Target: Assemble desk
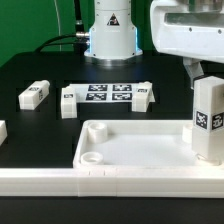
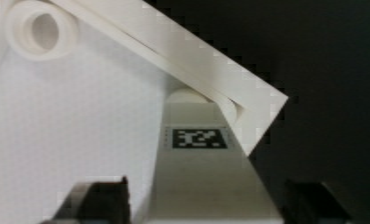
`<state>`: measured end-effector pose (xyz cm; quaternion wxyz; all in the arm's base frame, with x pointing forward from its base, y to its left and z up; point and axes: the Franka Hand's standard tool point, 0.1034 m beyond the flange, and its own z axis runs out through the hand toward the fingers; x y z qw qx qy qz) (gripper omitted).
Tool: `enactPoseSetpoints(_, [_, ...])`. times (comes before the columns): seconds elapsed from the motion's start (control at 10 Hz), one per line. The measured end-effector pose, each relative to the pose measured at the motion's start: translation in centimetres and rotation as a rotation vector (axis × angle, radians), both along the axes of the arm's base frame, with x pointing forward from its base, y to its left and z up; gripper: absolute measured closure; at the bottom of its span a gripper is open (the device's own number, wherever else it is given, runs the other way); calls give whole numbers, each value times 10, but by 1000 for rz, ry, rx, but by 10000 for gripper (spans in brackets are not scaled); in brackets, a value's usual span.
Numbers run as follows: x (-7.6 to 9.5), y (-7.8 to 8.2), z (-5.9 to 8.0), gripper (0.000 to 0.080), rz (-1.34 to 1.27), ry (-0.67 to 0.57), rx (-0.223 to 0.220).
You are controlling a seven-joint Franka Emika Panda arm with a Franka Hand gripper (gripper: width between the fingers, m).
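Observation:
The white tabletop (image 1: pixel 130 140) lies tray side up at the front of the black table, with a round socket (image 1: pixel 88 157) in its near corner. One white leg (image 1: pixel 208 120) with a tag stands upright in the tabletop's corner at the exterior view's right. My gripper (image 1: pixel 205 75) is over its top and opening around it. In the wrist view the leg (image 2: pixel 203 150) runs between my fingers (image 2: pixel 102 200), over the tabletop (image 2: pixel 75 120) and a socket (image 2: pixel 40 35). Three loose legs (image 1: pixel 35 95) (image 1: pixel 68 102) (image 1: pixel 146 93) lie behind the tabletop.
The marker board (image 1: pixel 108 93) lies flat between the loose legs. A further white piece (image 1: pixel 2 130) shows at the exterior view's left edge. The long white border rail (image 1: pixel 100 182) runs along the front. The arm's base (image 1: pixel 110 35) stands at the back.

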<state>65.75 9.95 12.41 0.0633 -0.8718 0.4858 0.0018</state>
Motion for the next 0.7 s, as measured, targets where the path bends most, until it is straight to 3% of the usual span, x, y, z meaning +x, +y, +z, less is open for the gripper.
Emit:
enactPoseSetpoints(0.1, [0,-1,0,307,54,-4,-4])
enactPoseSetpoints(0.2, [-1,-3,-1,185,124,-4,-10])
enactPoseSetpoints(0.3, [-2,-3,-1,160,261,-14,-18])
enactPoseSetpoints(0.7, [1,3,0,151,704,-61,-38])
